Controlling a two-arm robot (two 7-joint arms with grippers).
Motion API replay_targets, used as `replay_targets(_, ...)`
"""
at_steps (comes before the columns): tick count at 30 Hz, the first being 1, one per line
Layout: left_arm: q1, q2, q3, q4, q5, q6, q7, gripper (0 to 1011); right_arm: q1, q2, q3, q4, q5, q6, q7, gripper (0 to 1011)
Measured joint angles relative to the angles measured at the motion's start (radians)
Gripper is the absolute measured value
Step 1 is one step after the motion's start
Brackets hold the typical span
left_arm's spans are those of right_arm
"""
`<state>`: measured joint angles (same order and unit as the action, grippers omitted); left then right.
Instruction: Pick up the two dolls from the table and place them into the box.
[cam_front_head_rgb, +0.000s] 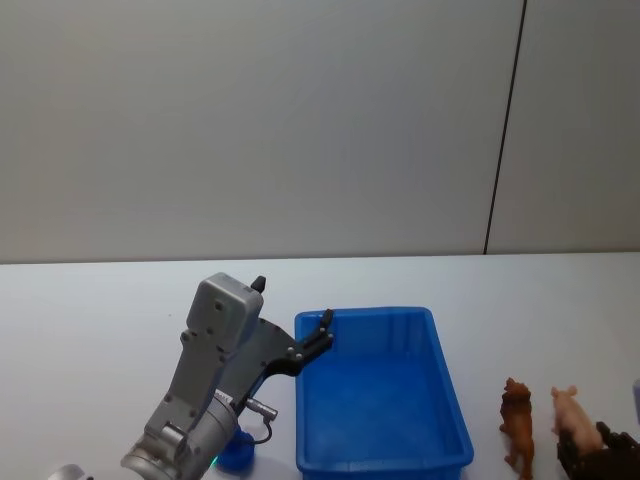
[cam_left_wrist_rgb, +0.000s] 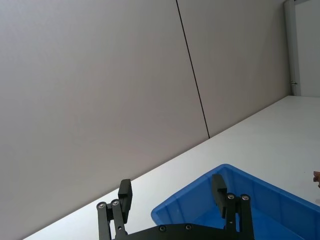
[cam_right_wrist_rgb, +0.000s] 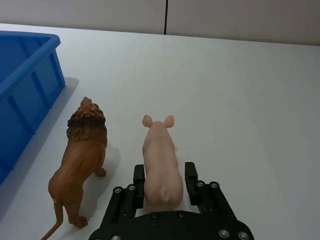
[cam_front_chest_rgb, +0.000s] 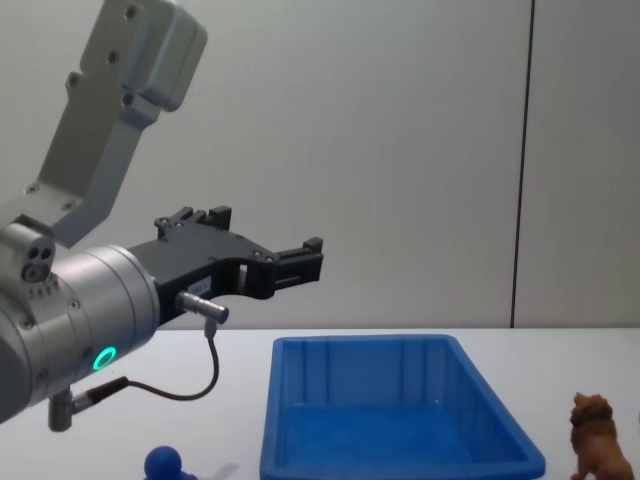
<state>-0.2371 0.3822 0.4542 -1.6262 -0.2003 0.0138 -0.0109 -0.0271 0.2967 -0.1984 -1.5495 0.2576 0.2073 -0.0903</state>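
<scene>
Left arm, grey w/ a lit green ring (cam_front_chest_rgb: 103, 358) near the wrist, is raised well above the table (cam_right_wrist_rgb: 240, 100) and reaches fwd and to the robot's right. The left gripper (cam_left_wrist_rgb: 171, 192) hangs in the air by the far-left corner area of the box (cam_front_head_rgb: 365, 313). Its black fingers (cam_left_wrist_rgb: 125, 194) are spread wide w/ nothing btwn them.

Right arm is low, at the table's near-right side. The right gripper (cam_right_wrist_rgb: 165, 172) comes in from behind the pink pig (cam_right_wrist_rgb: 159, 155). One finger sits on each flank of the pig's hindquarters, drawn in snug against the body. The pig stands on all fours on the table, head pointing away from the robot.

Lion (cam_right_wrist_rgb: 85, 150): brown w/ a darker mane, upright on the table just beside the pig on the robot's left. It is close to the pig but not touching, and faces the same way. It stands btwn the pig and the box.

Box: bright blue, rectangular, sloping walls, thick rim, in the middle of the table. Its bare blue floor shows.

Blue figure (cam_front_chest_rgb: 163, 462): round-headed, on the table left of the box, under the left arm and partly hidden by it.

Bkgd: plain grey wall (cam_front_head_rgb: 250, 120) w/ one dark vertical seam.
</scene>
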Motion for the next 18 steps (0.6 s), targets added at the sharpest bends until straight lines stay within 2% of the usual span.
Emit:
replay_targets(5,0.000,0.000,0.000,0.000,0.000,0.000,0.000,1001,-0.005,0.000,0.002,-0.008,0.000,-0.016,0.012,384)
replay_targets(18,0.000,0.000,0.000,0.000,0.000,0.000,0.000,1001,-0.029,0.009,0.008,-0.089,0.006,-0.085,0.052,383)
